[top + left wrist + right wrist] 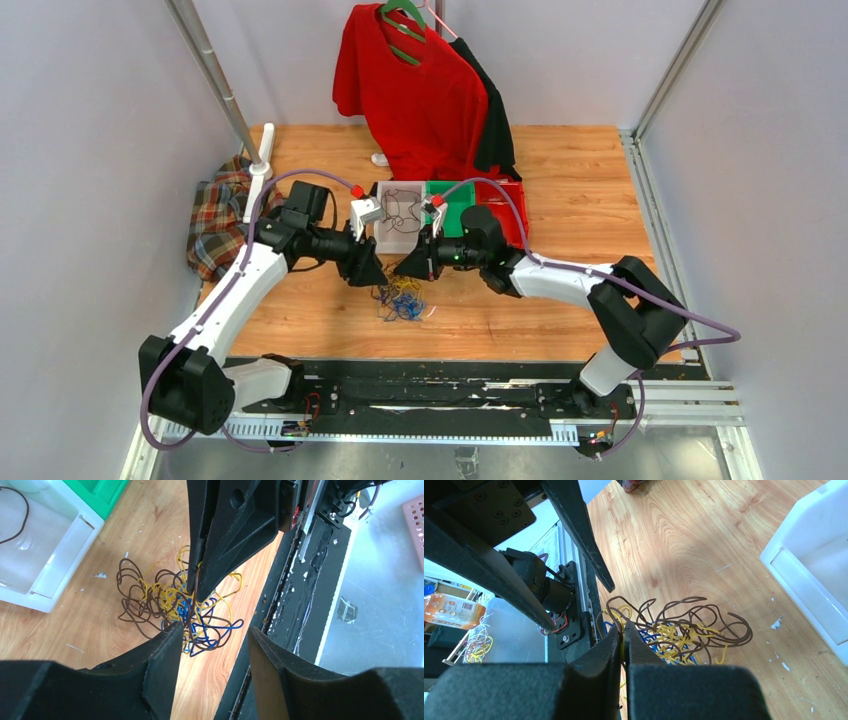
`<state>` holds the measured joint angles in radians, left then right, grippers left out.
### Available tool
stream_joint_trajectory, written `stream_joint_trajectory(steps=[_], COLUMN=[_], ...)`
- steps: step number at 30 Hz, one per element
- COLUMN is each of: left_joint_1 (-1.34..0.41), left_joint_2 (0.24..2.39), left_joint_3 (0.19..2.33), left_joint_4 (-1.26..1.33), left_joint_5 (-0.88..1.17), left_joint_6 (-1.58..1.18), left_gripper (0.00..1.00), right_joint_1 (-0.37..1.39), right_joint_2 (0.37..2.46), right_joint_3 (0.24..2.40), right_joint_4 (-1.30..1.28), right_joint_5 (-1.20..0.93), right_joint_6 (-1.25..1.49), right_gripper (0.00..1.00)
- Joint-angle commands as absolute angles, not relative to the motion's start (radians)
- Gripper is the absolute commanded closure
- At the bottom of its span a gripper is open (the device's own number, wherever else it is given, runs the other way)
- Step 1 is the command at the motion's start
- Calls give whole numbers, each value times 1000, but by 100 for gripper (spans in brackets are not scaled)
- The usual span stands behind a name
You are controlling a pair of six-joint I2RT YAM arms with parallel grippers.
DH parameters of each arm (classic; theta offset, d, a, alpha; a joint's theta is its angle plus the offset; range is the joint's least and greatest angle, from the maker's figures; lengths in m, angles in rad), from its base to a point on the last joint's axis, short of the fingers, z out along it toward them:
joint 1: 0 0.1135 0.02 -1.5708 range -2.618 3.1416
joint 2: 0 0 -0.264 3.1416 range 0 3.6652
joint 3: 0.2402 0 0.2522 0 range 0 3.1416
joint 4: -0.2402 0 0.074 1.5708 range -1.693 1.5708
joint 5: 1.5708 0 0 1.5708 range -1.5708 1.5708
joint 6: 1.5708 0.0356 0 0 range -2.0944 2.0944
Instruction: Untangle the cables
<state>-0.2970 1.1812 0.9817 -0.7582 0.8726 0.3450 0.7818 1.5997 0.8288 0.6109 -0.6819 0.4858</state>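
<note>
My left tool (212, 634) stands spread just above the cables (182, 611), a brown, yellow and blue tangle lying on the wooden worktop (100, 630) near the white tray (60, 570); my right tool (625, 631) is pressed together, pinching a yellow strand of them.

Wooden table (580, 200), smooth cables (170, 600), perhaps plastic bin (67, 552)

On the wooden table (580, 170), at upper centre, a red shirt (420, 90) on a green hanger (402, 20) hangs before a black garment (497, 125). Just below sit a clear white bin (398, 246), a green bin (460, 195) and a red bin (515, 215), side by side. A plaid cloth (212, 230) lies bunched at the left, beside a metal pole (213, 70).
</note>
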Motion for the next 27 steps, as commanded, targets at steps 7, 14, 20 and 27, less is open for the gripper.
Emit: stream_joint_trajectory(steps=[7, 14, 20, 27], left_joint_1=[-298, -298, -298, -297], left_joint_2=[1221, 1189, 1178, 1211], left_joint_3=[1033, 1065, 1023, 1030], left_joint_4=[-762, -799, -824, -861], left_joint_5=[929, 1047, 1011, 999], left_joint_6=[385, 397, 453, 503], left_gripper=[53, 59, 69, 68], right_joint_1=[831, 847, 847, 848], right_joint_2=[1570, 1574, 1563, 1548], right_joint_3=[915, 916, 911, 901], right_joint_4=[527, 501, 507, 504], right_joint_5=[-729, -729, -736, -764], right_joint_6=[400, 377, 375, 364], right_gripper=[99, 99, 99, 99])
